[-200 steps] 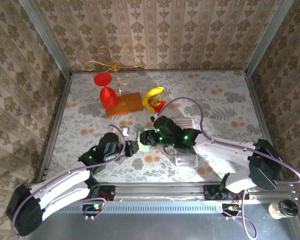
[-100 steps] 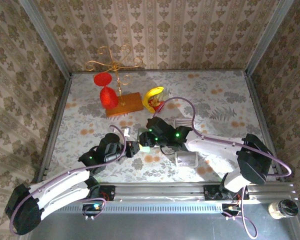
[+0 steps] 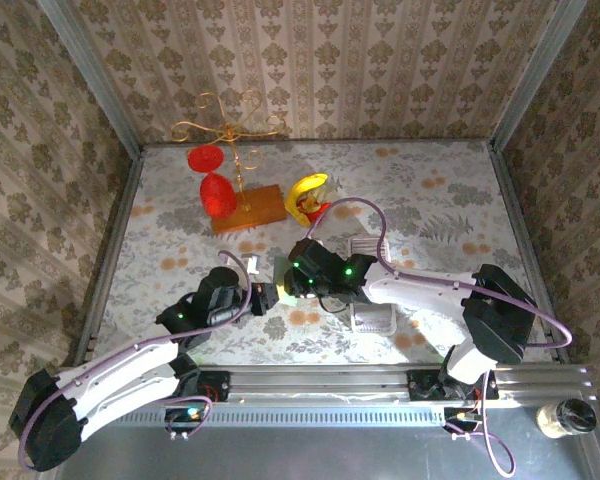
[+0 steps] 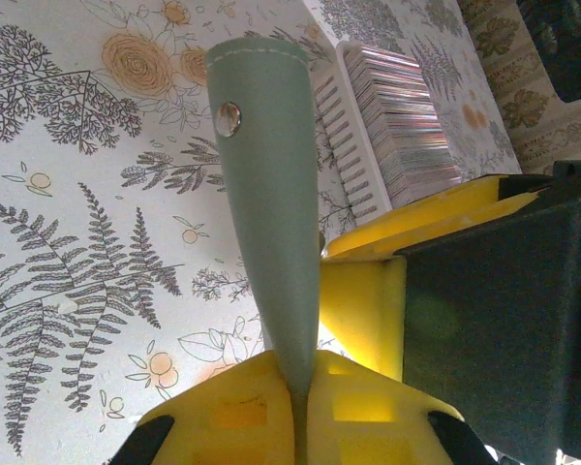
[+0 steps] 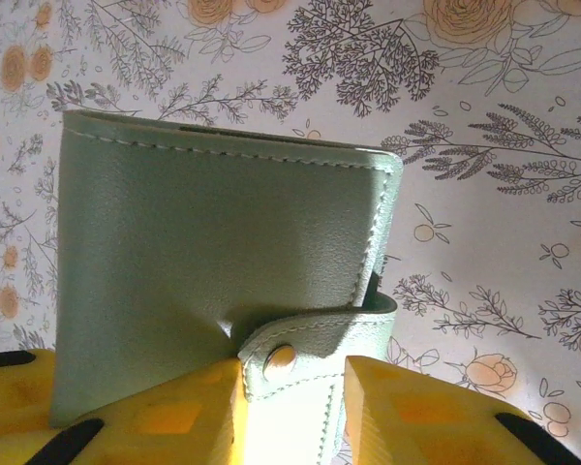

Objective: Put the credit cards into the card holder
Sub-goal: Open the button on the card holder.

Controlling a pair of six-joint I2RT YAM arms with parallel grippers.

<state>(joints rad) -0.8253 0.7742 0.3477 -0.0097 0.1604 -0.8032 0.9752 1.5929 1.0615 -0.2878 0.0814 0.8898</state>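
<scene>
Left wrist: wallet (image 4: 266,213) seemingly between fingers (image 4: 228,412)

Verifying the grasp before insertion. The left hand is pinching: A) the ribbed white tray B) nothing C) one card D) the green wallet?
D: in the left wrist view the card holder runs down into the shut left hand, clamped between its yellow fingers, while the credit cards lie stacked beyond it.
</scene>
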